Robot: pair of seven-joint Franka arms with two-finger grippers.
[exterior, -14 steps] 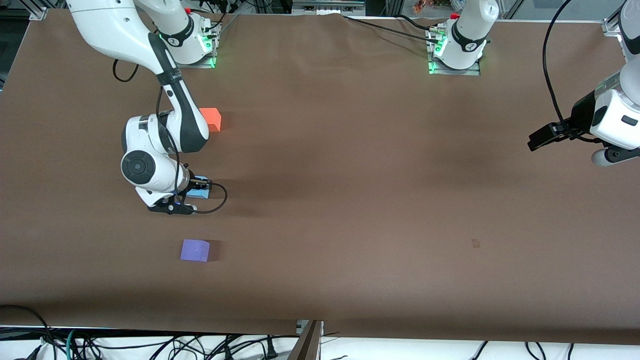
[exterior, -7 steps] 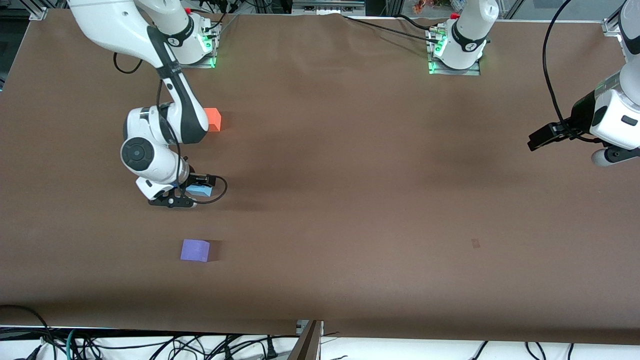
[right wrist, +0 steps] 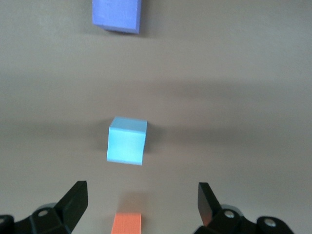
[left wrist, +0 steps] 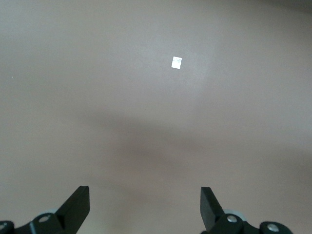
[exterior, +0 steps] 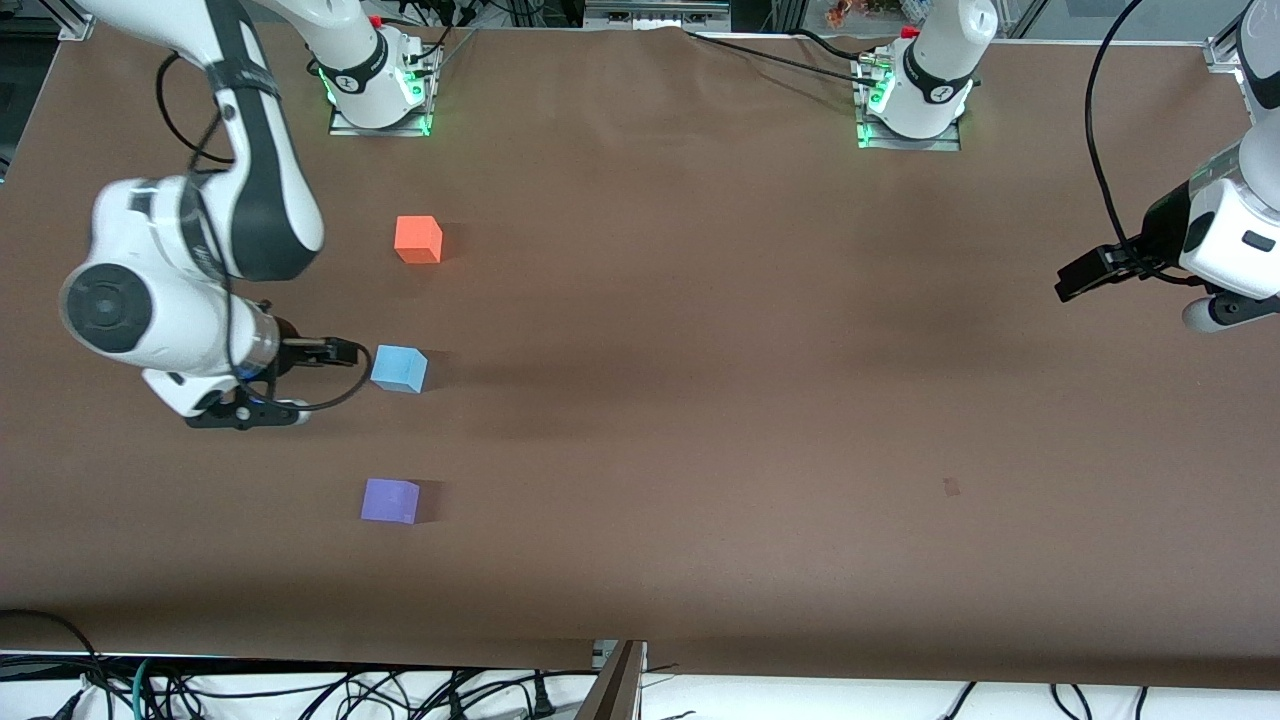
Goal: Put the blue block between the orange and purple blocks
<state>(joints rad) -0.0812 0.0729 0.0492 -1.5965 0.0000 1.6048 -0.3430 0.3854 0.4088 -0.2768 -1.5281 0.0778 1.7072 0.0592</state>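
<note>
The right gripper (right wrist: 141, 204) has let go and pulled away, empty with fingers spread, from the blue block (exterior: 399, 368) (a matte sky-blue cube) sitting between orange block (exterior: 418, 240) and purple block (exterior: 390, 501). The left gripper (left wrist: 145, 207) waits, open.

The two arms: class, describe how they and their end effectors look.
Both arms have glossy white shells with dark joint bands and loose black cables; green lights glow at their bases. The right end effector and the left end effector have black, wedge-shaped fingers.

Even, bright overhead light; soft shadows; wrist views slightly blurred.
</note>
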